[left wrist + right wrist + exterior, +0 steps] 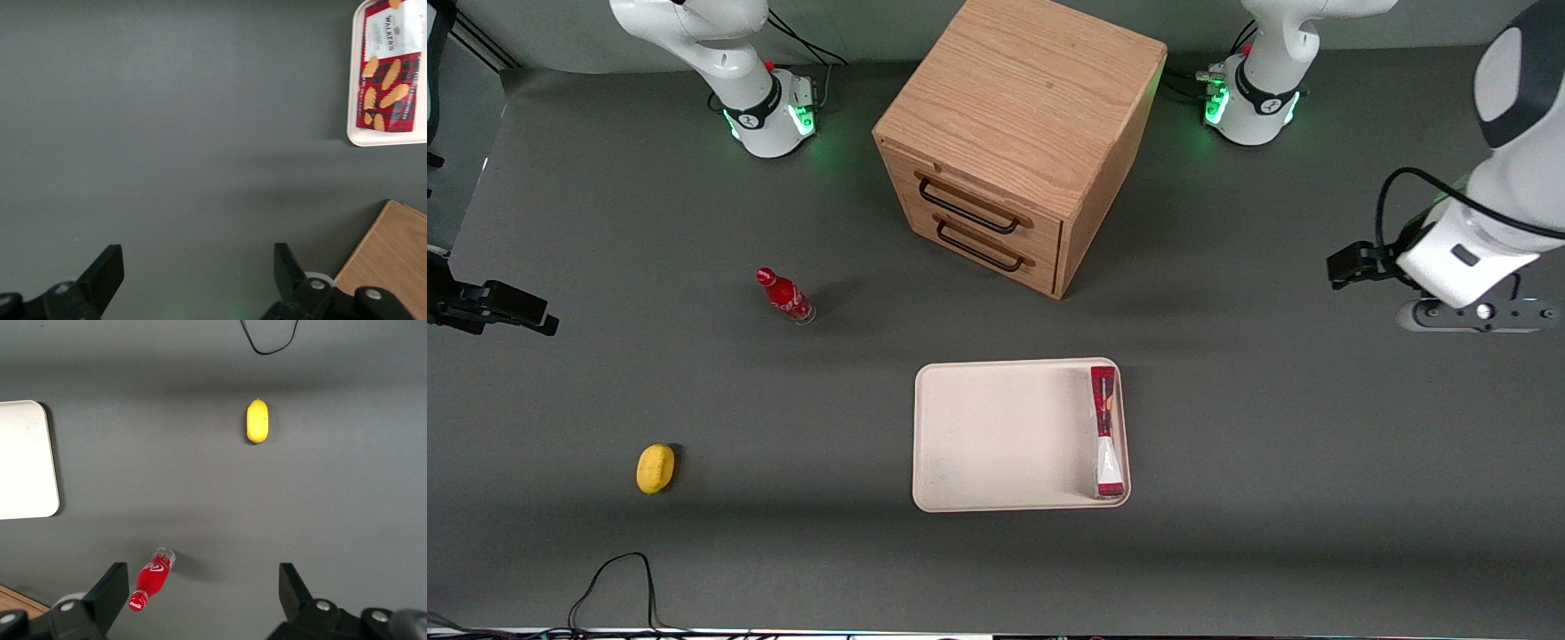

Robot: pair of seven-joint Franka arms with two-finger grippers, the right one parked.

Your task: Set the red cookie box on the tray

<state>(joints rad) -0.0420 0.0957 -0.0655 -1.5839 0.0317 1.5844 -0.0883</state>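
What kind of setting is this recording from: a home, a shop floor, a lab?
Most likely a robotics lab bench: a dark grey mat table with arms bolted on, staged props like the wooden drawer cabinet and tray holding the red cookie box. The gripper hangs open over bare mat, toward the working arm's end.

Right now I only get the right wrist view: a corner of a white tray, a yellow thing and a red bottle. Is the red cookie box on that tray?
Observer: Yes. The red cookie box lies in the tray, along the rim toward the working arm's end of the table.
Operator: Is the robot holding it?
Observer: No. The left gripper hangs over bare table with its jaws open, apart from the tray and box.
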